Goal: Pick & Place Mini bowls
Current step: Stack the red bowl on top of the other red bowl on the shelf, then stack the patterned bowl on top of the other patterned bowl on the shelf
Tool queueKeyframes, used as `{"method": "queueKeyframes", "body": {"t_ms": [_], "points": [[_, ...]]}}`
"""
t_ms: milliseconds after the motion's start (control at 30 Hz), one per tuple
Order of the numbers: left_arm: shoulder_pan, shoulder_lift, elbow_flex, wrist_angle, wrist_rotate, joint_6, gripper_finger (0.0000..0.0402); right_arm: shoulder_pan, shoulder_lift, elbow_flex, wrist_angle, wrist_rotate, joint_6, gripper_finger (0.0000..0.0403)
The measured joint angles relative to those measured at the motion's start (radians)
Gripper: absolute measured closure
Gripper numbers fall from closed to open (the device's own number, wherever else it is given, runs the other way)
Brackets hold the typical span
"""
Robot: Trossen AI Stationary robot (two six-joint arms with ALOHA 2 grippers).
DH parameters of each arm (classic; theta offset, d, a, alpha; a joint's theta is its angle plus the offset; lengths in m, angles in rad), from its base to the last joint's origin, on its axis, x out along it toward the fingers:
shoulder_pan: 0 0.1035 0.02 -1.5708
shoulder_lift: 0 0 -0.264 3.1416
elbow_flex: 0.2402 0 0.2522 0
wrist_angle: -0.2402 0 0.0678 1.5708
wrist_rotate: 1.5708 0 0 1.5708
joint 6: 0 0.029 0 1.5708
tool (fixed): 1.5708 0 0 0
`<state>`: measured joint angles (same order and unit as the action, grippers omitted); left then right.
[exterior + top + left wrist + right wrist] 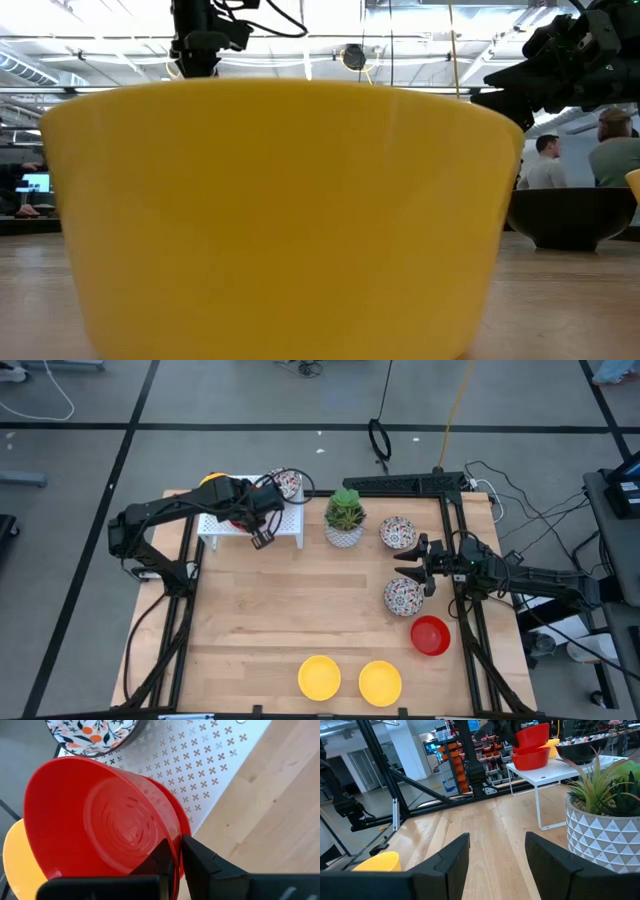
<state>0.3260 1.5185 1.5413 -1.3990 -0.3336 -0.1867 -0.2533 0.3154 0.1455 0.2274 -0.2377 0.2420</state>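
We're looking at a robotics lab or workshop, an open industrial hall rather than anyone's home. A wooden table is sitting on a grey concrete floor crossed by dark lines, with cables trailing over it. Beyond the table, black metal framing is rising, and storage racks with orange bins are showing behind it. Rows of ceiling lights are glowing overhead (very much a factory-style ceiling). Two people are standing in the background near other workstations.
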Motion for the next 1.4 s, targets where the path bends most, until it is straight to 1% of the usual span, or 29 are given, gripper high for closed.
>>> {"method": "queueKeyframes", "body": {"t_ms": [333,467,667,767,967,1133,1233,1300,1400], "points": [[0.002,0.000,-0.068,0.011,0.001,-0.007,0.0366,0.000,0.000,0.000,0.000,0.000,0.000,0.0220],[0.002,0.000,-0.074,0.014,-0.008,-0.003,0.0366,0.000,0.000,0.000,0.000,0.000,0.000,0.0220],[0.002,0.000,-0.074,0.041,-0.019,-0.077,0.0359,0.000,0.000,0.000,0.000,0.000,0.000,0.0220],[0.002,0.000,-0.074,0.040,-0.030,-0.096,0.0337,0.000,0.000,0.000,0.000,0.000,0.000,0.0220],[0.002,0.000,-0.068,0.037,-0.032,-0.104,0.0267,0.000,0.000,0.000,0.000,0.000,0.000,0.0220],[-0.002,0.000,-0.005,0.038,-0.019,-0.074,0.0218,0.000,0.000,0.000,0.000,0.000,0.000,0.0220],[-0.010,0.000,0.047,0.046,-0.007,-0.086,0.0203,0.000,0.000,0.000,0.000,0.000,0.000,0.0220],[-0.020,0.000,0.071,0.066,0.004,-0.124,0.0198,0.000,0.000,0.000,0.000,0.000,0.000,0.0220],[-0.039,0.000,0.076,0.127,0.078,-0.212,0.0199,0.000,0.000,0.000,0.000,0.000,0.000,0.0220]]}}
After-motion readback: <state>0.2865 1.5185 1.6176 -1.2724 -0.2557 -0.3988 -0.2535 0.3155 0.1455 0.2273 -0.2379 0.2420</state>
